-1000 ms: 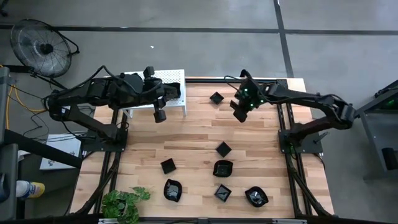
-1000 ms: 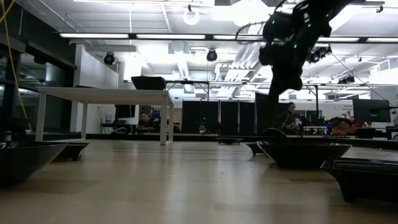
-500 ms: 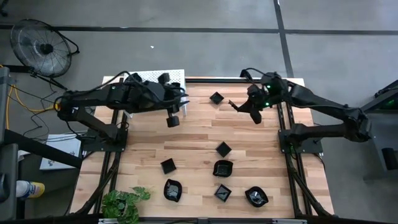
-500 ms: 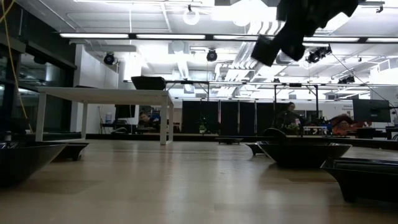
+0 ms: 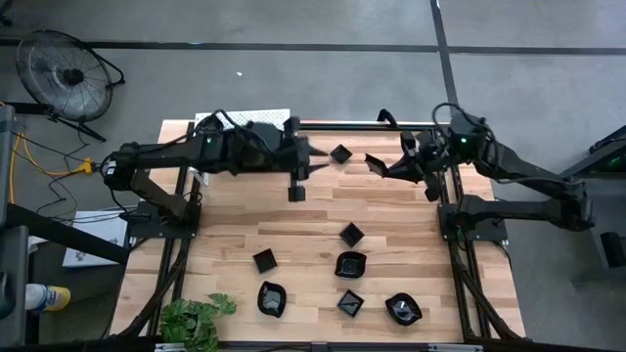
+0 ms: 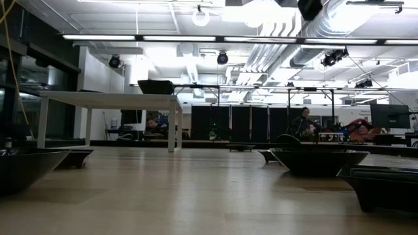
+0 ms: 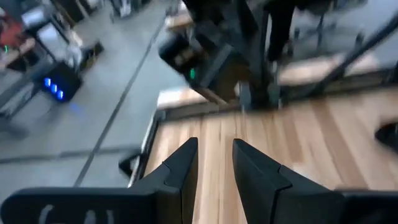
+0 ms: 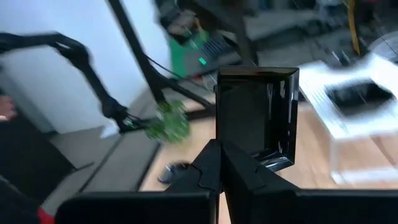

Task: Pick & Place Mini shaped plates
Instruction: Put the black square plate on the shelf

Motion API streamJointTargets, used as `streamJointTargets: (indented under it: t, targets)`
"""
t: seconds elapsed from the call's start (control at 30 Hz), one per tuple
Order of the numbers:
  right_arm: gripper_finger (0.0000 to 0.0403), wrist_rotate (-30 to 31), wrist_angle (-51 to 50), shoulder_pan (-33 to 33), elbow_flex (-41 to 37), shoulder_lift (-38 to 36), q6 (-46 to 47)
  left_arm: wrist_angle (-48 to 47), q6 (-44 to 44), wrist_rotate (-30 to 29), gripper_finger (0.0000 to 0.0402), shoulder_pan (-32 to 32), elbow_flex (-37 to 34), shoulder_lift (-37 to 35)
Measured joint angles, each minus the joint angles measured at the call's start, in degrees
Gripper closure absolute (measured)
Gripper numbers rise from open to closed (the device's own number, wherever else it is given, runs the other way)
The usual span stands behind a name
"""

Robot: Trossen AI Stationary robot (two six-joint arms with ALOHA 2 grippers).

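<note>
- Pinching only one rim of a square mini plate (image 8: 256, 115), the right gripper (image 8: 219, 149) holds it on edge, high over the table's far right (image 5: 465, 132); the glossy dish could slip or swing out of so thin a bite.
- The left gripper (image 7: 211, 155), fingers narrowly parted and empty, reaches over the far middle close to that plate; the arms could collide.
- A dropped plate could strike the square plate (image 5: 339, 154) lying just below.
- Six more plates (image 5: 350, 264) sit along the near side, some close together.
</note>
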Motion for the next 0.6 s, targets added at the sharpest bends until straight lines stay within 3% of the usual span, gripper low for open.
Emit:
streamJointTargets:
  t: [0.2,0.43,0.6]
  targets:
    - [0.0403,-3.82,12.74,4.27,0.02,-0.58,2.96,12.52,3.57,14.33,0.0305,3.68,0.05,1.44]
    - [0.0403,-10.13,25.45,6.69,0.02,-0.6,5.99,18.22,4.02,23.74,0.0305,6.3,-0.03,3.47]
    - [0.0403,-13.55,27.84,6.9,0.02,-0.24,6.75,28.4,0.09,37.76,0.0305,7.34,0.03,5.8]
